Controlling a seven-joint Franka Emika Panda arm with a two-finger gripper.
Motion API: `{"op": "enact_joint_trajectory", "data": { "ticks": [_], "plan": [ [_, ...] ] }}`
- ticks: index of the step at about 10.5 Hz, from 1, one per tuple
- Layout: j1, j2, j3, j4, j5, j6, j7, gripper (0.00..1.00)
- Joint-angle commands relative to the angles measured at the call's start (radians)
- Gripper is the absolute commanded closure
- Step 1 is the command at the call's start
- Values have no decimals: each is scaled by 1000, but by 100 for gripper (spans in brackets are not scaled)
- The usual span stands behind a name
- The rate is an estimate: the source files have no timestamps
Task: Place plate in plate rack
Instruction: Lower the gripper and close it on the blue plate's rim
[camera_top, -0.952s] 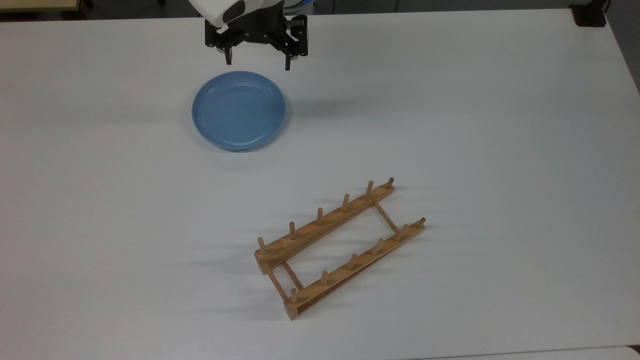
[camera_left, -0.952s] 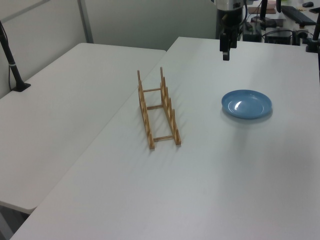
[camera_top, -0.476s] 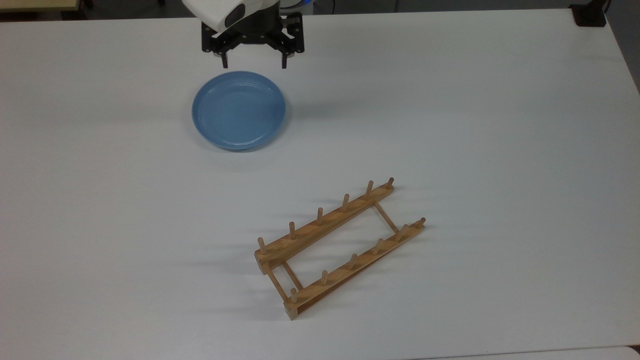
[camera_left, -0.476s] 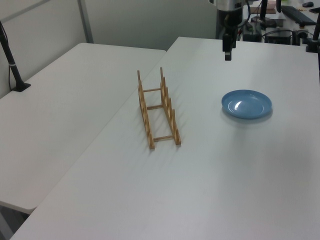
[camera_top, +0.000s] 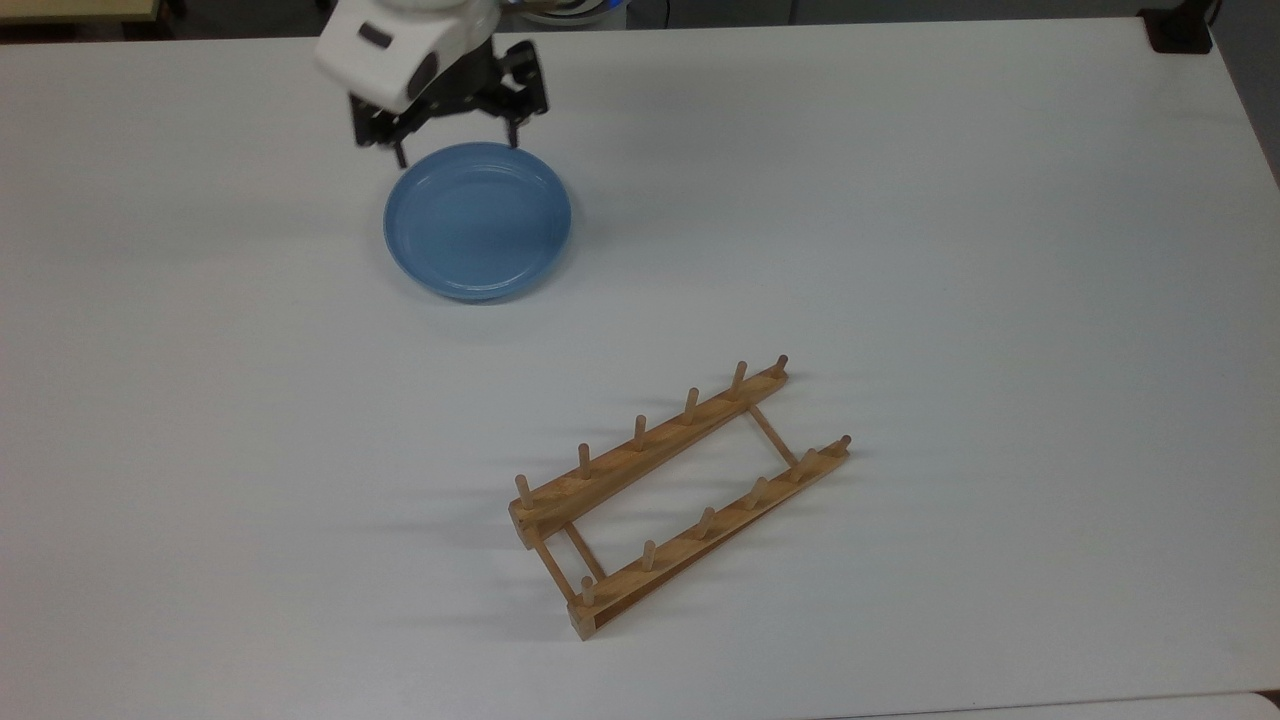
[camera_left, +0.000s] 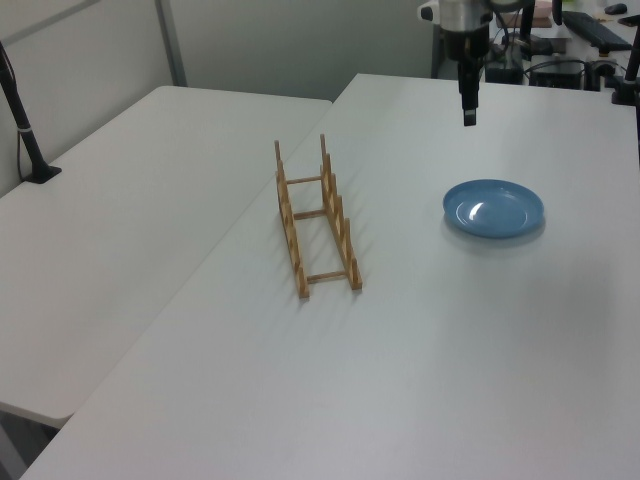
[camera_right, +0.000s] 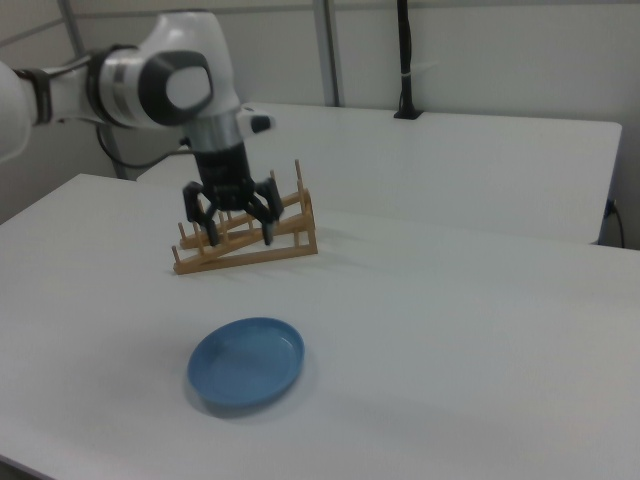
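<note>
Pincer (camera_top: 456, 146) spread and empty, hanging above the far rim of the plate: you are on the approach, nothing grasped yet.

Your round, shallow, glossy light-blue plate (camera_top: 478, 220) lies flat on the white tabletop (camera_top: 1000, 250), well apart from the light-brown wooden plate rack (camera_top: 680, 490) with its two pegged rails. Next, I judge, you must bring the fingers (camera_right: 267, 232) down so they straddle the raised rim, one inside and one outside, then close. A flat plate gives little to grip, so go squarely at the edge or it may slide.
</note>
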Motion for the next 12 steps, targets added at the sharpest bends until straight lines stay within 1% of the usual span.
{"op": "enact_joint_trajectory", "data": {
  "ticks": [1,3,5,6,7,8,11,12],
  "plan": [
    [-81,8,-3,-94,-7,121,-131,6],
    [-124,43,-3,-98,-36,122,-223,9],
    [-126,79,-3,-127,-100,125,-229,26],
    [-126,88,-3,-168,-123,166,-229,29],
    [-126,91,-3,-212,-130,217,-228,29],
    [-128,99,-3,-226,-142,245,-228,29],
    [-129,152,-3,-225,-151,280,-217,44],
    [-129,169,-3,-223,-150,291,-213,52]
  ]
}}
